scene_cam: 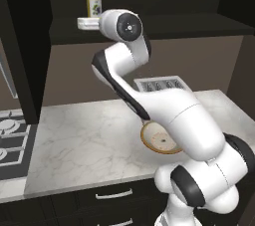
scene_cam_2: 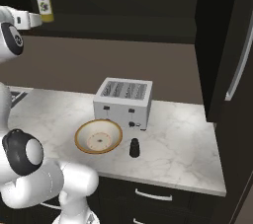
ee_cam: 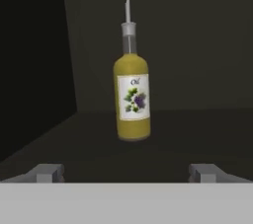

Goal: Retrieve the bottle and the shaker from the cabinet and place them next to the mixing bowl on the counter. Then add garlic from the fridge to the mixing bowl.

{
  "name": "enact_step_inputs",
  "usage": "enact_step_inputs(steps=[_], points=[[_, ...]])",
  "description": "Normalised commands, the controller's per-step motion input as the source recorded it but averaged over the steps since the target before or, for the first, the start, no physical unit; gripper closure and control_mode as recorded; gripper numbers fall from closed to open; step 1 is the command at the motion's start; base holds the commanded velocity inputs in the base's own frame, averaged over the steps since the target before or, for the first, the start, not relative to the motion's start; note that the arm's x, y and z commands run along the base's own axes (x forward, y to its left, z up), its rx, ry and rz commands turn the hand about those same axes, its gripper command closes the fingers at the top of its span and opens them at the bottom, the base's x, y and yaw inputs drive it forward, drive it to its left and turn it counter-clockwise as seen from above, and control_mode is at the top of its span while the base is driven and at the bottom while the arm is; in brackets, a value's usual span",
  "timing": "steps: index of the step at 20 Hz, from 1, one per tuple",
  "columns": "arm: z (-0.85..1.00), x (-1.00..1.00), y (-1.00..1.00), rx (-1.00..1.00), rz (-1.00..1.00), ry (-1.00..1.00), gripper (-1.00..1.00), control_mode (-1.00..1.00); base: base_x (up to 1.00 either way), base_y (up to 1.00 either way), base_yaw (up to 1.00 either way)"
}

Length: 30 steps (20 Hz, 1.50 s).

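Note:
A yellow oil bottle [ee_cam: 132,99] with a grape label and a slim pourer stands upright on the dark cabinet shelf [ee_cam: 163,144]. The bottle [scene_cam: 93,1] [scene_cam_2: 44,3] is just behind my hand. My gripper [ee_cam: 126,172] is open, level with the shelf, a short way in front of the bottle, with nothing between its fingers. On the counter, a small black shaker [scene_cam_2: 134,147] stands just right of the tan mixing bowl [scene_cam_2: 98,136] [scene_cam: 159,140]. The garlic is out of view.
A silver toaster [scene_cam_2: 123,101] [scene_cam: 162,85] sits behind the bowl. A stove [scene_cam: 10,140] borders the marble counter [scene_cam: 84,145] on the left. A tall dark unit with a long handle [scene_cam_2: 240,65] closes off the right end.

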Motion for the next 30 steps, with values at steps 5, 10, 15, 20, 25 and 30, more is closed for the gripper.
enact_step_inputs(steps=[5, 10, 15, 20, 25, 30], points=[[0.0, 0.16, 0.01, 0.0, 0.0, 0.02, -1.0, -1.0, 0.0, 0.0, 0.0], [0.08, 0.32, 0.0, 0.0, 0.0, 0.0, -1.0, -1.0, 0.0, 0.0, 0.0], [0.21, 0.34, 0.0, 0.0, 0.0, 0.01, -1.0, -1.0, 0.0, 0.0, 0.0], [0.24, 0.27, 0.01, -0.02, 0.0, 0.07, -1.0, -1.0, 0.0, 0.0, 0.0], [0.24, 0.35, 0.01, -0.01, 0.0, 0.13, -1.0, -1.0, 0.0, 0.0, 0.0], [0.23, 0.34, 0.07, 0.0, 0.0, 0.1, -1.0, -1.0, 0.0, 0.0, 0.0]])
